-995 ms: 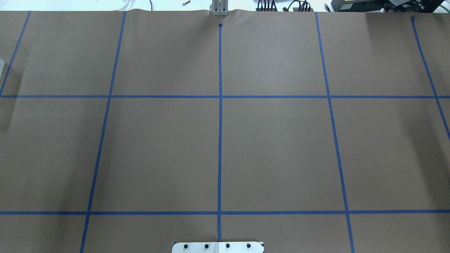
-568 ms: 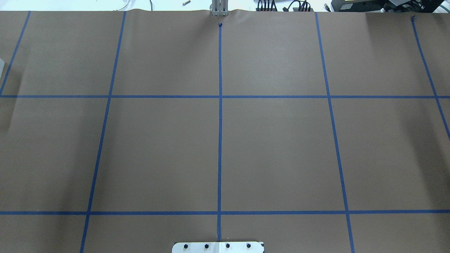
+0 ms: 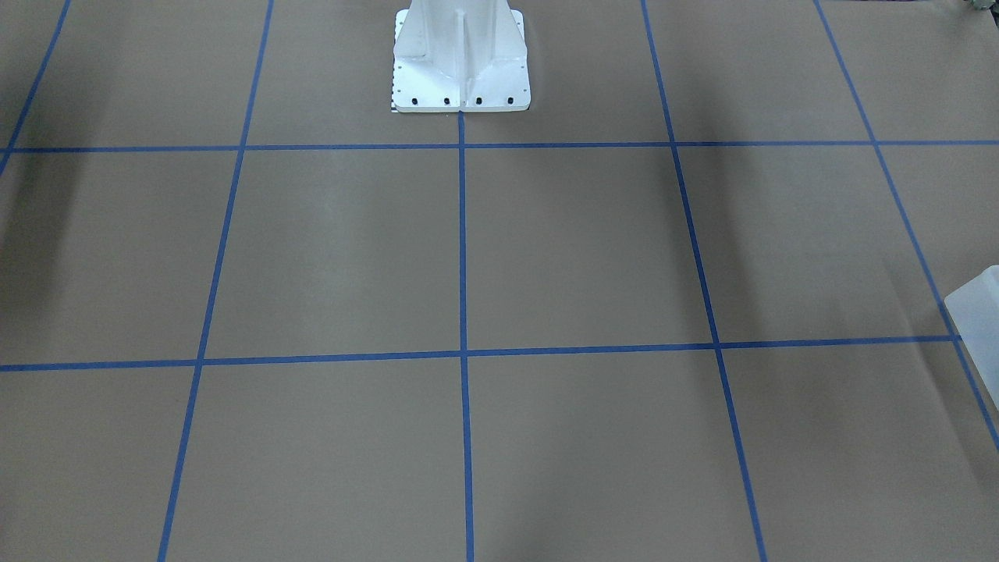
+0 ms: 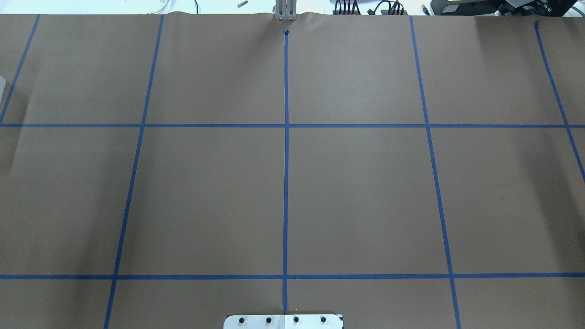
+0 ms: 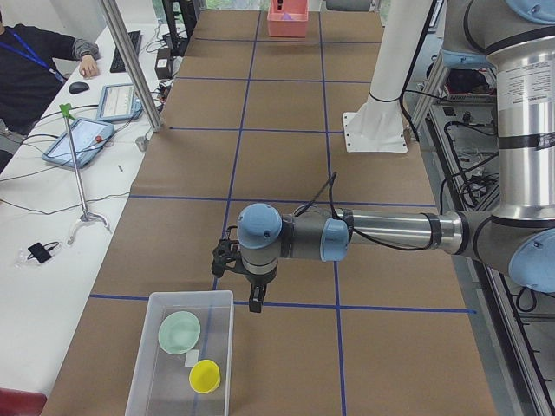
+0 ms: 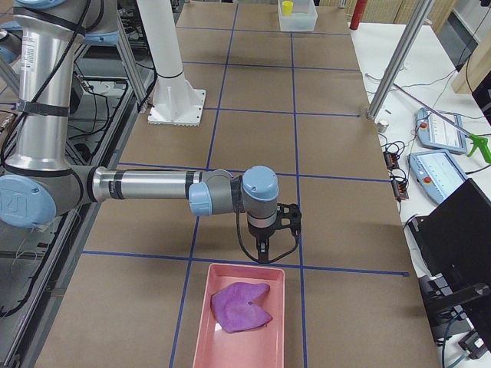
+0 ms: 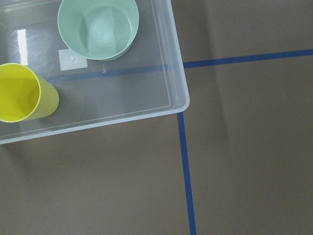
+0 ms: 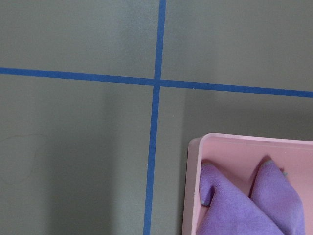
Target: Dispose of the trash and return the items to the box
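Observation:
The box (image 5: 227,347), whitish translucent plastic, stands at the table's left end. It holds a pale green bowl (image 5: 179,332) and a yellow cup (image 5: 205,376). My left gripper (image 5: 254,299) hangs just beside the box's near corner; I cannot tell whether it is open or shut. The left wrist view shows the box (image 7: 177,73), bowl (image 7: 98,27) and cup (image 7: 22,98), but no fingers. My right gripper (image 6: 263,253) hangs just before a pink tray (image 6: 205,307) that holds a purple cloth (image 6: 242,307); I cannot tell whether it is open or shut.
Brown paper with blue tape lines covers the table. The white robot base (image 3: 460,58) stands at the middle of its near edge. Only a corner of the box (image 3: 979,312) shows in the front view. An operator and tablets are beside the table (image 5: 82,139).

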